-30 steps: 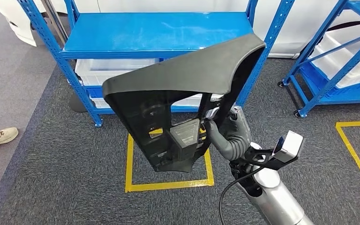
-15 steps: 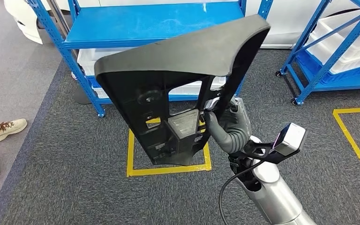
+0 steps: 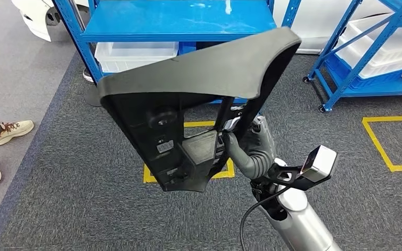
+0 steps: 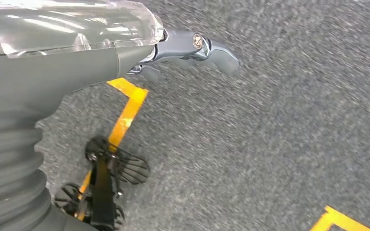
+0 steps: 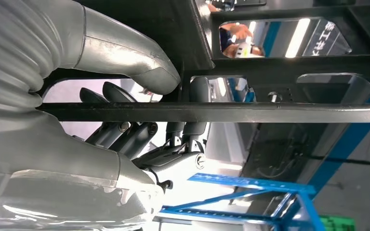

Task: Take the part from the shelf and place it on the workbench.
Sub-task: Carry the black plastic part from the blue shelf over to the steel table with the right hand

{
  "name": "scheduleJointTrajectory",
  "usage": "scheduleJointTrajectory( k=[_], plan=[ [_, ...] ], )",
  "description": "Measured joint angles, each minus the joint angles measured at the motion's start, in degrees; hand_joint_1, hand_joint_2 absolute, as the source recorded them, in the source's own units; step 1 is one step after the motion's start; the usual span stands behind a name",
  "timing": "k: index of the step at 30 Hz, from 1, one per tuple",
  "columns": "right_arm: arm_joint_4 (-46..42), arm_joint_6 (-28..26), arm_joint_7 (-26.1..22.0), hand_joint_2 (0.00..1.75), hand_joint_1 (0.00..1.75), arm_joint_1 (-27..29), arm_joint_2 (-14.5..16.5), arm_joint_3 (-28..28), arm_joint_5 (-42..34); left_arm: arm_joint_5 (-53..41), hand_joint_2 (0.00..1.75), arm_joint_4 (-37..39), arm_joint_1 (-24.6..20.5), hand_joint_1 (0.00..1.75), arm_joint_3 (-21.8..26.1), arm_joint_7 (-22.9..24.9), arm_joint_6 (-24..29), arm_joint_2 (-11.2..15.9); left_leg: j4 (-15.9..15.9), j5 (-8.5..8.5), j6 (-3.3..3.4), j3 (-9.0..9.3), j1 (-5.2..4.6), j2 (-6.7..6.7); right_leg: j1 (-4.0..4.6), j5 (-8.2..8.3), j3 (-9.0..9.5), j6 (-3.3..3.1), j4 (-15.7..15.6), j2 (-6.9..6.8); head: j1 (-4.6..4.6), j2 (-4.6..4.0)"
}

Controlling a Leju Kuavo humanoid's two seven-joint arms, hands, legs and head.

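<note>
The right robot hand (image 3: 243, 144) is closed around a thin bar of the big black plastic part (image 3: 188, 104) and holds it up in the air. In the right wrist view, the thick grey thumb (image 5: 144, 67) presses on one side of the bar and the dark fingers (image 5: 125, 132) curl around the other side. The part is wide at the top and narrow at the bottom, with holes and ribs on the side that faces the robot. It hangs above the dark grey carpet (image 3: 84, 209), in front of a blue metal shelf (image 3: 178, 21), and does not touch it. White bins (image 3: 136, 52) sit low in that shelf. A yellow tape square (image 3: 188, 172) on the floor peeks out from behind the part. The left robot hand (image 4: 192, 48) hangs over the carpet and holds nothing, with its fingers partly curled. Two tan shoes (image 3: 0, 149) of a person stand at the left, and another blue shelf (image 3: 366, 47) is at the right.
</note>
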Motion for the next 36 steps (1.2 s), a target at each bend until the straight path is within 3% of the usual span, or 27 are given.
scheduleJointTrajectory(
  k=[1, 3, 4, 5, 7, 9, 12, 13, 14, 15, 17, 19, 22, 24, 27, 28, 29, 30, 33, 35, 36],
  plan=[
    [-0.04, 0.01, 0.01, 1.75, 1.75, 0.1, 0.01, 0.0, 0.03, 0.01, 1.75, 0.0, 0.04, 0.0, 0.08, 0.0, 0.03, -0.02, 0.2, 0.38, -0.18, -0.61, 0.0, 0.0, -0.02, 1.2, 2.9, -0.13, -3.25, -0.01, 0.0, 0.0],
    [-0.29, 0.02, -0.01, 1.75, 1.75, 0.13, 0.13, 0.0, 0.07, 0.02, 1.75, 0.0, 0.09, 0.0, 0.13, 0.01, 0.08, -0.04, 0.74, 0.83, -0.65, -1.49, -0.16, -0.02, 0.16, 0.82, 9.19, -0.66, -11.8, 0.02, 0.01, 0.0],
    [-0.43, 0.02, -0.02, 1.75, 1.75, 0.12, 0.23, 0.0, 0.08, 0.02, 1.75, 0.0, 0.09, 0.0, 0.14, 0.0, 0.11, -0.04, 1.0, 1.01, -0.95, -1.77, -0.24, -0.02, 0.28, 0.1, 11.08, -0.94, -14.77, 0.05, 0.01, 0.0],
    [-0.52, 0.03, -0.04, 1.75, 1.75, 0.14, 0.33, 0.0, 0.1, 0.02, 1.75, 0.0, 0.1, 0.0, 0.14, 0.01, 0.14, -0.05, 1.13, 1.23, -1.29, -1.97, -0.31, -0.01, 0.43, -0.55, 11.78, -1.25, -16.15, 0.09, 0.01, 0.0],
    [-0.57, 0.04, -0.07, 1.75, 1.75, 0.2, 0.46, 0.0, 0.15, 0.02, 1.75, 0.0, 0.13, 0.0, 0.14, 0.01, 0.21, -0.07, 1.37, 1.46, -1.99, -2.23, -0.19, 0.0, 0.42, -0.32, 11.54, -1.99, -16.59, 0.06, 0.0, 0.0],
    [-0.57, 0.12, -0.08, 1.75, 1.75, 0.21, 0.66, 0.0, 0.2, 0.09, 1.75, 0.0, 0.19, 0.0, 0.14, 0.01, 0.32, -0.1, 3.95, -0.61, -2.54, -3.39, -0.01, -0.03, 0.32, 0.27, 11.19, -2.9, -16.8, -0.06, 0.0, 0.0],
    [-0.57, 0.49, -0.15, 1.75, 1.75, 0.49, 1.23, 0.0, 0.48, 0.38, 1.75, 0.0, 0.3, 0.0, 0.17, 0.02, 0.55, -0.1, 14.74, -6.87, -3.07, -7.58, 0.07, -0.07, 0.49, 0.98, 10.28, -3.57, -16.8, -0.12, 0.0, 0.0],
    [-0.57, 0.77, -0.19, 1.75, 1.75, 0.79, 1.35, -0.02, 0.68, 0.42, 1.75, 0.0, 0.36, 0.0, 0.18, 0.03, 0.58, -0.1, 17.38, -7.77, -3.13, -8.39, 0.06, -0.06, 0.61, 1.16, 10.0, -3.61, -16.76, -0.12, 0.0, 0.0],
    [-0.58, 1.11, -0.23, 1.75, 1.75, 1.15, 1.44, -0.07, 0.9, 0.43, 1.75, 0.0, 0.43, 0.0, 0.19, 0.04, 0.58, -0.1, 17.99, -7.54, -3.09, -8.21, 0.06, -0.07, 0.72, 1.31, 9.8, -3.61, -16.71, -0.11, 0.0, 0.0],
    [-0.63, 1.48, -0.27, 1.75, 1.75, 1.54, 1.54, -0.17, 1.13, 0.43, 1.75, 0.0, 0.5, 0.0, 0.19, 0.06, 0.58, -0.11, 16.35, -6.33, -2.93, -6.92, 0.04, -0.07, 0.82, 1.4, 9.67, -3.59, -16.65, -0.1, 0.0, 0.0],
    [-0.93, 2.1, -0.51, 1.75, 1.75, 2.16, 1.75, -0.6, 1.58, 0.34, 1.75, -0.01, 0.54, 0.0, 0.19, 0.06, 0.49, -0.02, 8.36, -3.19, -2.24, -2.04, -0.11, -0.12, 1.03, 1.51, 9.57, -3.5, -16.53, -0.09, 0.0, 0.0],
    [-1.38, 2.48, -1.04, 1.75, 1.75, 2.64, 1.88, -1.24, 1.92, 0.03, 1.75, -0.02, 0.53, 0.0, 0.19, 0.07, 0.25, 0.12, 2.21, -1.86, -1.58, 1.5, -0.42, -0.15, 1.17, 1.7, 9.47, -3.15, -16.48, -0.09, 0.0, 0.0],
    [-1.96, 3.05, -2.03, 1.75, 1.75, 3.72, 1.88, -2.37, 2.33, -0.36, 1.75, -0.02, 0.59, 0.0, 0.19, 0.19, -0.2, 0.32, 0.48, -1.72, -0.9, 1.99, -0.49, -0.12, 1.15, 1.98, 9.25, -2.32, -16.48, -0.11, 0.0, 0.0],
    [-2.54, 3.46, -2.68, 1.75, 1.75, 4.35, 1.87, -3.31, 2.72, -0.52, 1.75, -0.02, 0.53, 0.0, 0.19, 0.26, -0.36, 0.41, -0.26, -1.13, -0.23, 1.99, -0.18, -0.02, 1.11, 0.56, 8.29, -1.67, -14.62, 0.04, 0.0, 0.0],
    [-3.35, 4.01, -3.3, 1.75, 1.75, 5.19, 1.86, -4.53, 3.04, -0.65, 1.75, -0.02, 0.46, 0.0, 0.19, 0.3, -0.42, 0.41, -0.5, -0.72, 0.26, 1.66, -0.11, 0.27, 0.71, -4.72, 3.6, -0.89, -4.6, 0.23, 0.0, 0.0],
    [-3.54, 4.17, -3.37, 1.75, 1.75, 5.55, 1.86, -4.84, 3.11, -0.62, 1.75, -0.02, 0.47, 0.0, 0.19, 0.3, -0.42, 0.41, -0.41, -0.71, 0.28, 1.55, -0.12, 0.43, 0.52, -5.62, 2.19, -0.66, -1.58, 0.23, 0.0, 0.0],
    [-3.7, 4.33, -3.39, 1.75, 1.75, 5.82, 1.86, -5.08, 3.19, -0.56, 1.75, -0.02, 0.47, 0.0, 0.19, 0.3, -0.42, 0.41, -0.27, -0.74, 0.25, 1.48, -0.11, 0.66, 0.32, -5.38, 1.66, -0.48, -0.48, 0.2, 0.0, 0.0],
    [-3.91, 4.48, -3.38, 1.75, 1.75, 5.96, 1.86, -5.27, 3.24, -0.49, 1.75, -0.02, 0.47, 0.0, 0.19, 0.3, -0.42, 0.41, -0.07, -0.84, 0.16, 1.43, -0.08, 0.87, 0.11, -4.07, 2.2, -0.32, -1.6, 0.06, 0.0, 0.0],
    [-4.59, 5.11, -3.15, 1.75, 1.75, 5.69, 1.87, -5.54, 3.24, -0.3, 1.75, -0.03, 0.46, 0.0, 0.19, 0.28, -0.4, 0.43, 0.99, -1.56, -0.59, 1.32, -0.16, 1.73, -0.04, 0.85, 7.23, -0.36, -12.03, -1.91, -0.01, 0.0],
    [-4.81, 5.41, -2.71, 1.75, 1.75, 5.42, 1.88, -5.56, 3.1, -0.11, 1.75, -0.04, 0.46, 0.0, 0.19, 0.27, -0.33, 0.45, 1.5, -1.93, -1.27, 1.15, -0.44, 2.44, 0.28, 1.31, 8.37, -1.04, -15.04, -2.64, -0.01, 0.0],
    [-4.85, 5.55, -2.45, 1.75, 1.75, 5.34, 1.89, -5.56, 3.0, 0.06, 1.75, -0.04, 0.43, 0.0, 0.19, 0.28, -0.26, 0.45, 1.59, -2.0, -1.56, 1.1, -0.53, 2.87, 0.46, 1.34, 8.18, -1.47, -15.12, -2.22, -0.01, 0.0]
  ],
)
